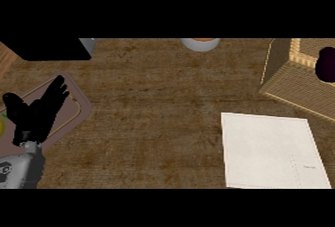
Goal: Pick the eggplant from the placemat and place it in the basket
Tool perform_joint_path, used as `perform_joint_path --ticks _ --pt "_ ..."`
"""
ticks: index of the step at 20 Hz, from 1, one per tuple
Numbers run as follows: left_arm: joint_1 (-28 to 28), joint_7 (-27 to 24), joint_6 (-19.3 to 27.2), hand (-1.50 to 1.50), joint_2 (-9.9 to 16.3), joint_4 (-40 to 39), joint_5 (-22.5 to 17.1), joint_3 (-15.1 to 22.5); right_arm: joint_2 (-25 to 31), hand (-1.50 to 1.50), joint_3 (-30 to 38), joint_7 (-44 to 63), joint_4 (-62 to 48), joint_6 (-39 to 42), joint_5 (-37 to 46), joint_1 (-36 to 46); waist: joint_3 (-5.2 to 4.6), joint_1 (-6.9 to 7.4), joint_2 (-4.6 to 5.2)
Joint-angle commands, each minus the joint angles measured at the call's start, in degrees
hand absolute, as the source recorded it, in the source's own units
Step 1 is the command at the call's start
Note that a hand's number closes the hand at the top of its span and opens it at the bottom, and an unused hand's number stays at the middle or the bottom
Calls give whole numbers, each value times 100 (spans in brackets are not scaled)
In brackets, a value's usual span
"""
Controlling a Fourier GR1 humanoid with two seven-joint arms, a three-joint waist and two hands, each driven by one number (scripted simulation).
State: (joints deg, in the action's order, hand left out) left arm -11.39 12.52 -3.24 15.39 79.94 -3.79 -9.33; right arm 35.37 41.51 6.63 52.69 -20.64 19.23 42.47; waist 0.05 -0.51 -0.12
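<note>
The dark purple eggplant (325, 65) shows inside the opening of the woven wicker basket (294, 84) at the upper right, partly cut off by the view's right edge. The white placemat (271, 150) lies flat at the lower right with nothing on it. My left hand (36, 113) rests open at the far left, fingers straight and pointing up, far from both the basket and the placemat. It holds nothing. My right hand shows nowhere in this view.
A brown tray (75, 111) lies under my left hand, with a yellow-green object (2, 125) at the left edge. A black box (46, 48) sits at the top left. A white bowl (200, 44) with something orange stands at the top middle. Brown counter (157, 119) spreads between.
</note>
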Motion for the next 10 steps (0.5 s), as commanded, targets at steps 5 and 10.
perform_joint_path --ticks 5,10 --pt "131 63 15 0 30 160 -57 -115 925 -150 963 -330 291 2072 -1337 -1674 1 -117 -26" --pt "-28 114 -152 0 174 14 -133 -211 1203 -150 1399 -657 183 3030 -1861 -2602 -2 -71 -5"
